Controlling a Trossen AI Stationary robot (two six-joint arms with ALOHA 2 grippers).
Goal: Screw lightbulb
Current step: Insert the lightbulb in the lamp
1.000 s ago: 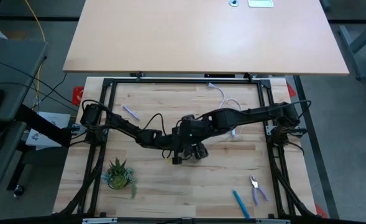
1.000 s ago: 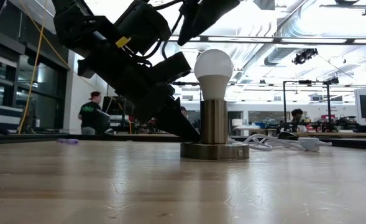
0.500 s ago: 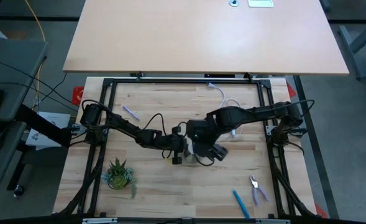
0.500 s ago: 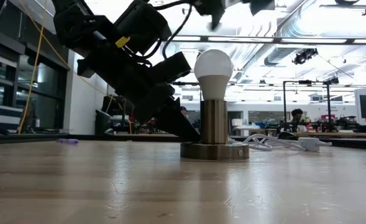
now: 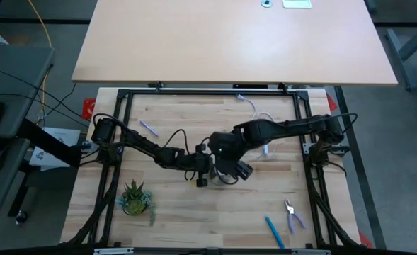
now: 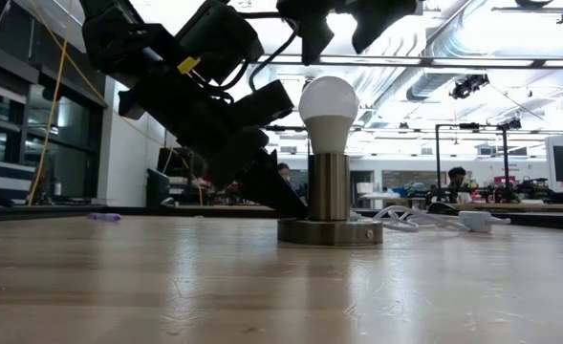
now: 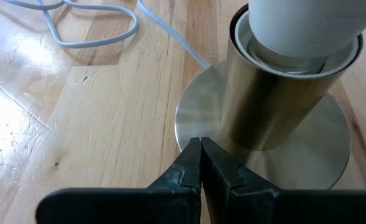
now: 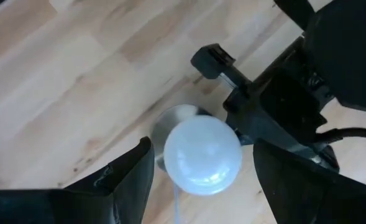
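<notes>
The white lightbulb (image 6: 328,107) stands upright with its narrow end down in the brassy grey socket (image 6: 330,191), whose round base lies flat on the table near its middle (image 5: 222,172). The bulb's screw base is hidden inside the socket. My left gripper (image 7: 200,144) is shut, its tips on the socket's base plate. My right gripper (image 6: 343,33) is open just above the bulb and touches nothing. In the right wrist view its two fingers stand on either side of the bulb (image 8: 202,155). My left gripper presses its shut fingertips (image 6: 293,203) down on the rim of the socket's round base plate (image 7: 195,118). The fingers slant down from the table's left side. The base lies flat on the table and the socket stands upright.
The socket's white cord (image 5: 263,117) loops toward the far edge. A small potted plant (image 5: 134,198) stands near left. Pliers (image 5: 292,214) and a blue pen (image 5: 274,231) lie near right. A small purple thing (image 5: 149,127) lies at far left.
My right gripper has swung a little toward the table's right edge and back over the bulb, turning about its wrist as it went. The bulb, the socket and my left gripper have stayed where they were.
</notes>
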